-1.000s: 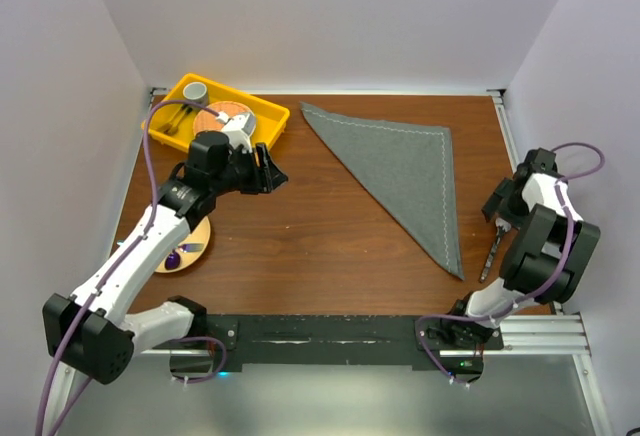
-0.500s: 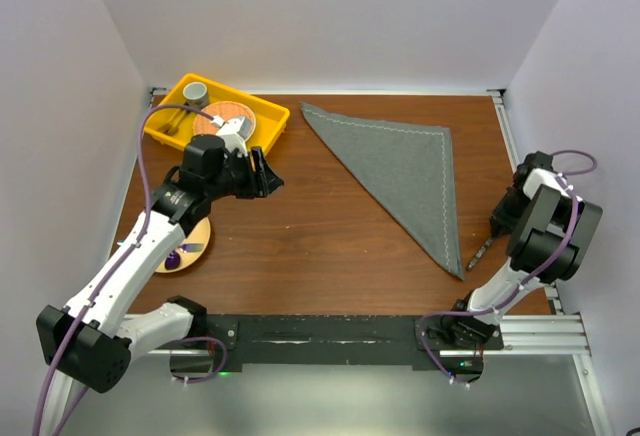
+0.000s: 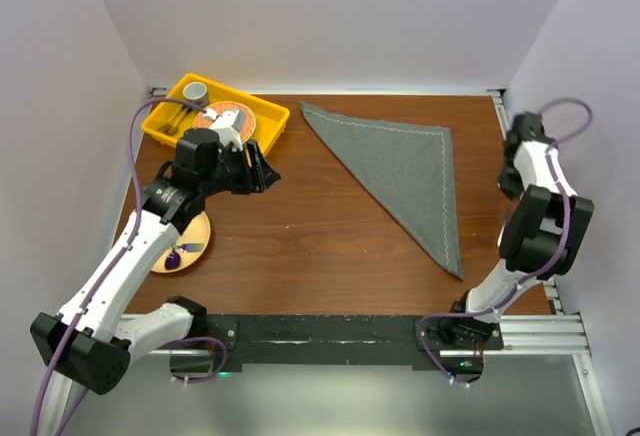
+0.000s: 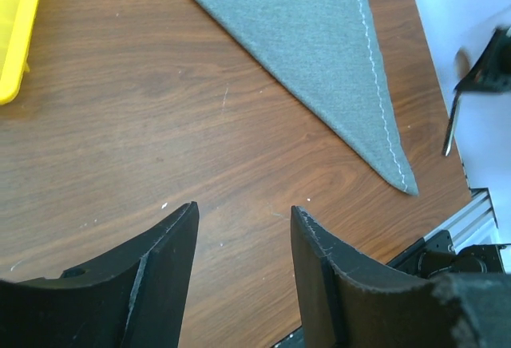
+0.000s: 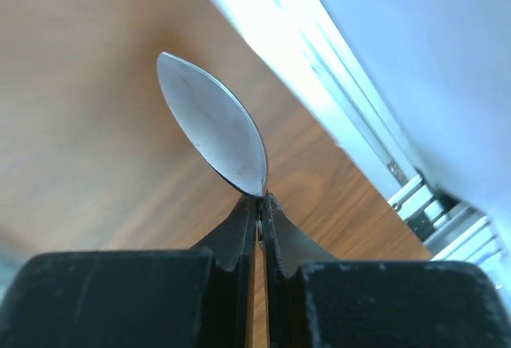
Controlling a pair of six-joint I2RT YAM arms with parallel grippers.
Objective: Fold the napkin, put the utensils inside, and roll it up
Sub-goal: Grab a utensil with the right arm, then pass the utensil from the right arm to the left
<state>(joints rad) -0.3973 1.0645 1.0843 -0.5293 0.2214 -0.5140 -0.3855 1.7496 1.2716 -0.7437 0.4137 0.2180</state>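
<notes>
Napkin (image 3: 400, 171) lies folded into a triangle on surface (image 3: 300, 246), right hand (image 5: 261, 204) clenched on spoon (image 5: 214, 128) by the right edge, likely to carry it onto the cloth, left hand (image 4: 242, 232) released, empty, hovering clear.

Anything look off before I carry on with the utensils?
Only the spoon: the right gripper pinches it at the very fingertips, bowl sticking out, so the hold looks slim. The napkin lies flat in a neat triangle.
</notes>
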